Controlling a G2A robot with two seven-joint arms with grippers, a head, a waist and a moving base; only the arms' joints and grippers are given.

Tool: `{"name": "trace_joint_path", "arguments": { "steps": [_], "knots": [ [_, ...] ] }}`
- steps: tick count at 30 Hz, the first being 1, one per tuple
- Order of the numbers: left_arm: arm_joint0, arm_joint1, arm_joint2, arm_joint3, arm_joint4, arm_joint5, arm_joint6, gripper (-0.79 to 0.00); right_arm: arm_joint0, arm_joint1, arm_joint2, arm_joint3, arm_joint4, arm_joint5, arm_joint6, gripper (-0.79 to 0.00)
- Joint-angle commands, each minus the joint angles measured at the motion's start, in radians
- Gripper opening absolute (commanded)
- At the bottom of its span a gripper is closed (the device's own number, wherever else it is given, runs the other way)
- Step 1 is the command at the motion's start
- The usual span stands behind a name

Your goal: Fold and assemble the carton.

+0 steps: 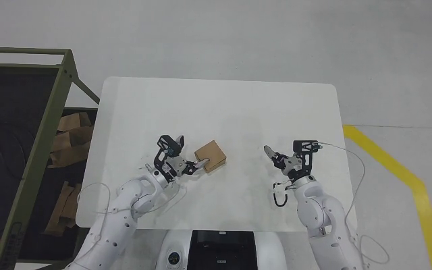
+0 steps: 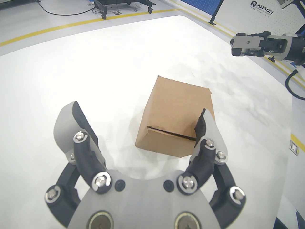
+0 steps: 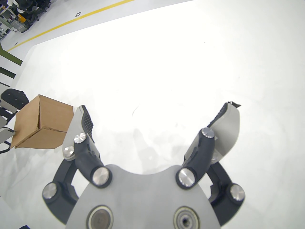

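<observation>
One carton (image 1: 210, 156) closed on table (image 1: 236, 101); L hand (image 1: 194, 165) spread beside it.

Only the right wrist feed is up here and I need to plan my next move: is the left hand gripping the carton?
Observer: No. In the left wrist view the left hand is open, and the carton sits on the table just ahead of it, unclamped.
Operator: How clear is the way from me to it?
Observer: The top view shows bare table between the carton and your right hand.
Operator: Any more stock around?
Observer: Yes, flat cardboard pieces lie in a green-framed rack beside the table, on the left hand's side.
</observation>
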Motion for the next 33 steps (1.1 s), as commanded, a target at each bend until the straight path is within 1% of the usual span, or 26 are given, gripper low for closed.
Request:
{"name": "trace_joint_path", "arguments": {
  "steps": [1, 7, 14, 18, 25, 31, 33],
  "knots": [
    [0.006, 0.001, -0.003, -0.013, 0.003, 0.004, 0.0, 0.0, 0.0, 0.001, 0.0, -0.001, 0.0, 0.0, 0.001, 0.0],
    [0.03, 0.002, -0.018, -0.053, 0.004, 0.018, 0.025, 0.0, 0.0, 0.002, 0.0, -0.002, 0.001, 0.0, 0.002, 0.0],
    [0.083, 0.002, -0.051, -0.093, -0.027, 0.064, 0.116, 0.0, 0.009, 0.005, 0.01, 0.008, 0.013, -0.003, 0.001, 0.0],
    [0.12, -0.001, -0.072, -0.108, -0.05, 0.119, 0.192, 0.0, 0.013, 0.005, 0.021, 0.017, 0.033, 0.002, -0.013, 0.0],
    [0.181, -0.01, -0.112, -0.132, -0.101, 0.261, 0.291, 0.0, 0.032, 0.003, 0.016, 0.036, 0.066, 0.022, -0.031, 0.0],
    [0.213, -0.019, -0.141, -0.15, -0.162, 0.36, 0.303, 0.0, 0.063, -0.001, 0.003, 0.073, 0.09, 0.05, -0.029, 0.0],
    [0.218, -0.021, -0.142, -0.157, -0.177, 0.368, 0.297, 0.0, 0.066, -0.001, 0.001, 0.076, 0.091, 0.053, -0.026, 0.0]
  ]
}}
